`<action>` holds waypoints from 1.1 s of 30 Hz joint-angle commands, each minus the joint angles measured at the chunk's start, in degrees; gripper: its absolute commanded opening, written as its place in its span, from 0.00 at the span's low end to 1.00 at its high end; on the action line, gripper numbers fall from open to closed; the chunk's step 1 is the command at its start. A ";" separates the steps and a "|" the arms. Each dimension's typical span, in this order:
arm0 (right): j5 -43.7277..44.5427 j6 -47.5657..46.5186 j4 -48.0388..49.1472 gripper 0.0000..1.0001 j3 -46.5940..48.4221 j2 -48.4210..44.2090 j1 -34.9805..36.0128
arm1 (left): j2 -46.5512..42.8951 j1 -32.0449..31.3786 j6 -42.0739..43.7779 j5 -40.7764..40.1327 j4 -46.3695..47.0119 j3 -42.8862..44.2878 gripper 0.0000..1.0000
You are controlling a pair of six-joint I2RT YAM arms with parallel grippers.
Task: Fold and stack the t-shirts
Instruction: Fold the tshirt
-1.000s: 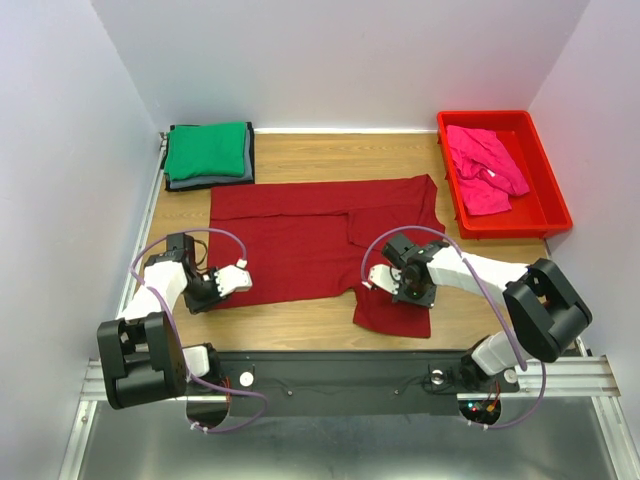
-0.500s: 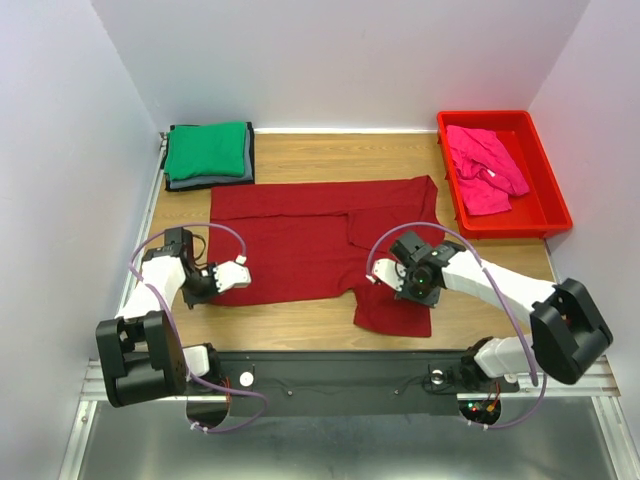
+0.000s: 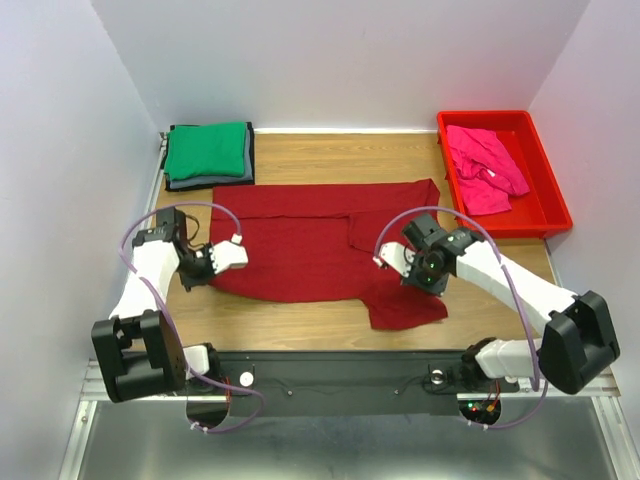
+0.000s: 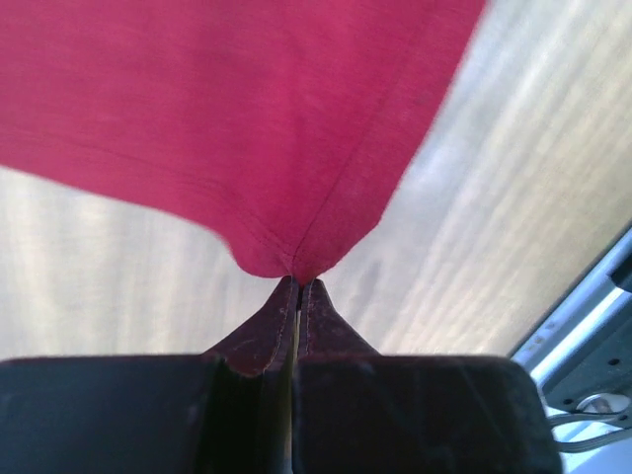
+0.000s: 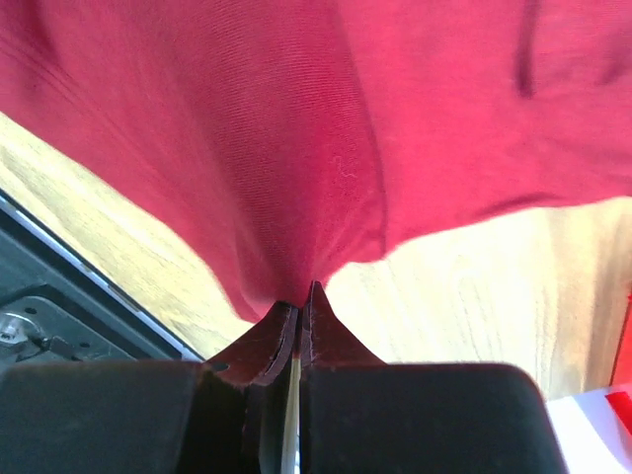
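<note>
The maroon t-shirt [image 3: 300, 235] lies spread across the middle of the wooden table. My left gripper [image 3: 205, 262] is shut on its near left corner [image 4: 296, 259] and holds it above the wood. My right gripper [image 3: 420, 272] is shut on a pinch of the shirt's near right part [image 5: 296, 267], which hangs in folds below it. The green t-shirt [image 3: 207, 150] lies folded on the dark grey t-shirt [image 3: 210, 181] at the back left. The pink t-shirt [image 3: 482, 168] lies crumpled in the red tray [image 3: 550, 205].
White walls close in the left, back and right sides. The black rail [image 3: 330, 370] with the arm bases runs along the near edge. Bare wood [image 3: 300, 318] shows between the shirt and the rail.
Both grippers have lifted and moved back with the maroon shirt's near edge. The left corner has come up off the table and the right sleeve part has shifted right.
</note>
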 commanded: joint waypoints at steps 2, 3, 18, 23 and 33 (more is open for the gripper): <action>-0.88 -5.74 -1.03 0.01 8.51 4.23 -7.18 | 4.46 0.19 -3.12 6.10 -2.15 8.37 0.00; -0.97 -6.70 -0.95 0.01 9.56 6.16 -8.07 | 5.52 0.11 -3.65 6.64 -2.06 9.60 0.00; -1.58 -16.47 -2.44 0.01 33.03 26.82 -17.48 | 24.41 0.46 -8.66 12.27 -0.12 28.59 0.00; -3.16 -17.78 -3.58 0.00 39.61 31.65 -18.27 | 29.33 0.46 -9.80 13.23 -0.03 33.86 0.00; -3.43 -18.58 -5.52 0.03 50.61 42.12 -19.24 | 36.81 0.54 -12.00 14.46 3.04 38.71 0.00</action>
